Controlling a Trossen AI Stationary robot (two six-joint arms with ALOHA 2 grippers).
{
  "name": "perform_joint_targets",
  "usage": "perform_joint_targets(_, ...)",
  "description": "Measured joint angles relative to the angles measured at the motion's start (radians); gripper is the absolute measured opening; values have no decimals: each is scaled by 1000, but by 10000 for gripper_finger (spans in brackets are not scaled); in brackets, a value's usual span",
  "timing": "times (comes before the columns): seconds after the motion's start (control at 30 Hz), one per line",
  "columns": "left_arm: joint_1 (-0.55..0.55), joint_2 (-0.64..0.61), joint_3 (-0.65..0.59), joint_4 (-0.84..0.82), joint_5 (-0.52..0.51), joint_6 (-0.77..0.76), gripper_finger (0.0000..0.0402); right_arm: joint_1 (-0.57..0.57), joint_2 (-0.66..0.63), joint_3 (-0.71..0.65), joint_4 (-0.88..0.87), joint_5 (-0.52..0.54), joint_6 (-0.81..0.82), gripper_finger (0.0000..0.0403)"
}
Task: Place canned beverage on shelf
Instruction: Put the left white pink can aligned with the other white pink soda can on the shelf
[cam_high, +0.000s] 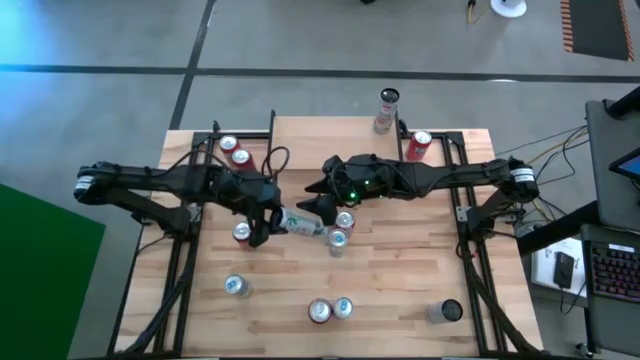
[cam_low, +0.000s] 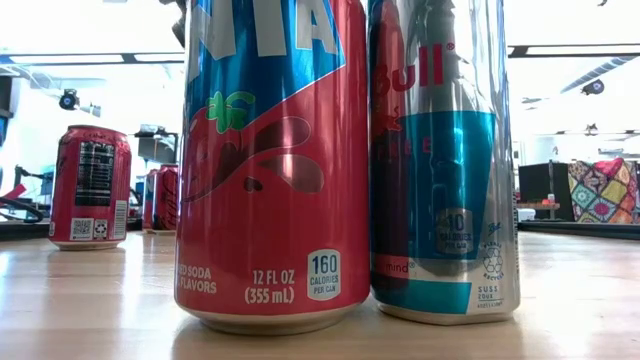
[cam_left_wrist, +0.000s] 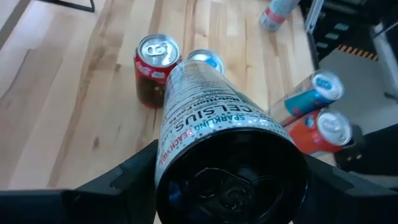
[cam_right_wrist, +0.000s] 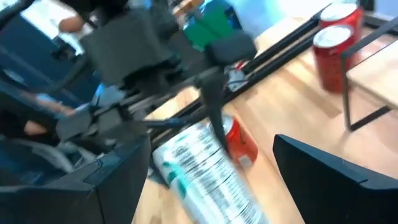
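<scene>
White Celsius can (cam_left_wrist: 217, 134), "SPARKLING PEACH" readable, held lying sideways in left claw (cam_high: 262, 225); far end blurred. Right claw (cam_high: 322, 205) spread wide beside it. Low view blocked by two cans.

"CELSIUS" on held can (cam_left_wrist: 217, 124), "12 FL OZ" red can (cam_low: 270, 160)

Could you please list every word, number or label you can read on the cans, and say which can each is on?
"12 FL OZ (355 mL)", "160 CALORIES PER CAN": red soda can, low view.
"Bull" (partly cut off): silver-blue can beside it.
"CELSIUS", "SPARKLING PEACH": white can in the left gripper.
The back label of the far red can is too small to read.
</scene>
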Motion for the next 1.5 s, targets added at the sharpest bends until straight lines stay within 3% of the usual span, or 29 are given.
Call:
perform_joint_targets(0.2,45,60,5,-4,89,31,253,-18,27,0,-24,-60,-16,329)
perform_joint_targets(0.43,65,69,52,-49,96,66,253,-35,-39,0,-149,-65,-29,329)
perform_joint_targets(0.63,104,139,155,-89,112,95,253,-44,-34,0,-158,-175,-53,329)
perform_joint_targets(1.2,106,315,443,-251,153,189,253,-9,-29,0,-246,-174,-305,329)
perform_joint_targets(1.5,109,385,507,-252,209,182,253,-6,-11,0,-257,-157,-327,325)
